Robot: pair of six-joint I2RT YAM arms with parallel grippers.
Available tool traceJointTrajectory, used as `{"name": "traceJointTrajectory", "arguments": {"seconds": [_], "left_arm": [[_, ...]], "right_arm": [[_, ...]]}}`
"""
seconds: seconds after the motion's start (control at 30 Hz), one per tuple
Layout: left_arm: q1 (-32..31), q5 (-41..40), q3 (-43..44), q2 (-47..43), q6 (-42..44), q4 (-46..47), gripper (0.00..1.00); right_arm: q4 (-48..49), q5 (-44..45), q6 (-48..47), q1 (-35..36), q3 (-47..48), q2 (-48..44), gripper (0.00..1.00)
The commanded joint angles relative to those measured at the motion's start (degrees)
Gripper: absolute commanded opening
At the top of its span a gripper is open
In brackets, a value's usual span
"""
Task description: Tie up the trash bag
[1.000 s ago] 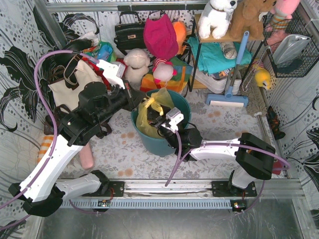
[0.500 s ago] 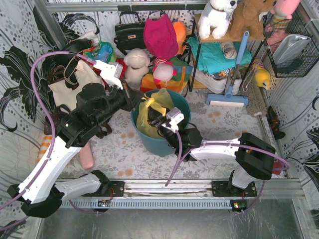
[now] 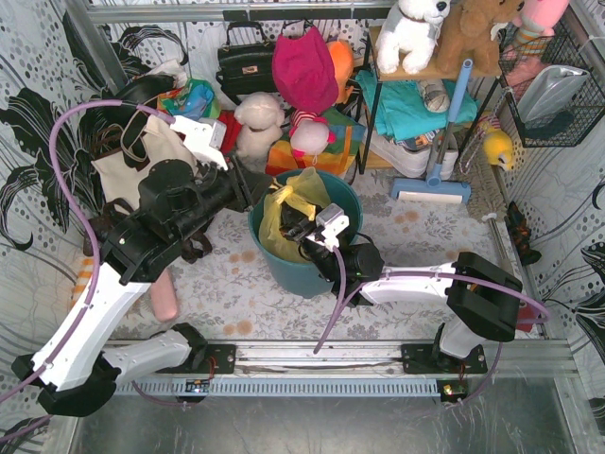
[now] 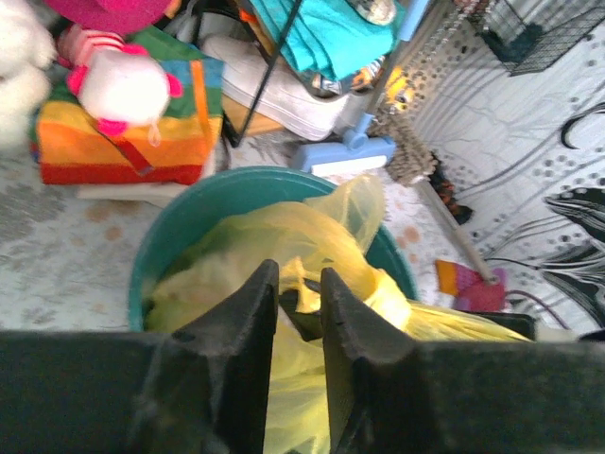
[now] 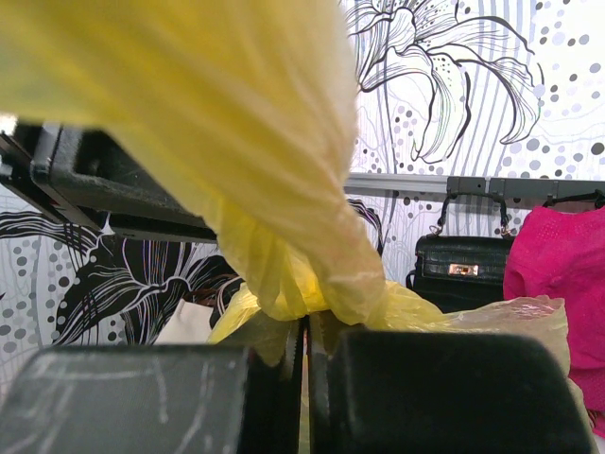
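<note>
Your right end effector (image 5: 304, 333) pinches the trash bag (image 5: 265, 142) tight. Your left end effector (image 4: 299, 276) stands slightly parted over it.

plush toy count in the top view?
5: white dog and brown bear on the top shelf, pink one cut off at the top-right edge, cream one and pink-and-white one behind the teal bin. Yellow thing by the wire basket unclear. Clutter may hide more.

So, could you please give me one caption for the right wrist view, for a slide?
Right pincer shut on the twisted yellow trash bag, a black handbag hanging on the wall behind.
</note>
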Motion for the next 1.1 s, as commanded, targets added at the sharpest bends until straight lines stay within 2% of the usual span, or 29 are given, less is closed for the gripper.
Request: {"name": "traceJointTrajectory", "arguments": {"seconds": [0.0,0.13,0.33,0.5,0.63,0.7,0.73,0.87,0.97,1.07], "left_arm": [[-0.2,4.3,0.1,-0.1,-1.6,2.0,0.4],[-0.2,5.4,-0.4,-0.3,-2.4,0.6,0.48],[-0.2,4.5,-1.6,0.3,-2.2,0.1,0.47],[-0.3,3.6,-1.5,0.8,-2.0,1.5,0.31],[-0.2,2.9,-1.1,0.9,-1.9,2.2,0.14],[-0.2,2.9,-0.9,0.9,-1.7,2.4,0.02],[-0.1,2.9,-0.9,0.9,-1.7,2.5,0.0],[-0.2,2.9,0.0,1.0,-1.0,3.1,0.0],[-0.2,-0.1,1.0,1.0,0.6,2.1,0.0],[-0.1,-2.9,1.6,0.7,1.6,1.7,0.0]], "right_arm": [[5.9,0.6,1.3,0.2,1.3,-0.5,0.0],[5.9,0.6,1.4,0.2,1.3,-0.5,0.0],[5.9,0.3,1.4,0.2,1.4,-0.5,0.0],[5.9,0.2,1.4,0.2,1.3,-0.5,0.0],[5.9,0.2,1.6,0.2,1.4,-0.4,0.0],[5.9,0.2,1.5,0.2,1.4,-0.4,0.0],[5.9,0.3,1.5,0.2,1.4,-0.4,0.0],[5.9,0.3,1.6,0.3,1.4,-0.4,0.01],[5.9,0.4,1.6,0.2,1.1,-0.5,0.13],[5.9,0.5,1.6,0.2,0.9,-0.6,0.15]]}}
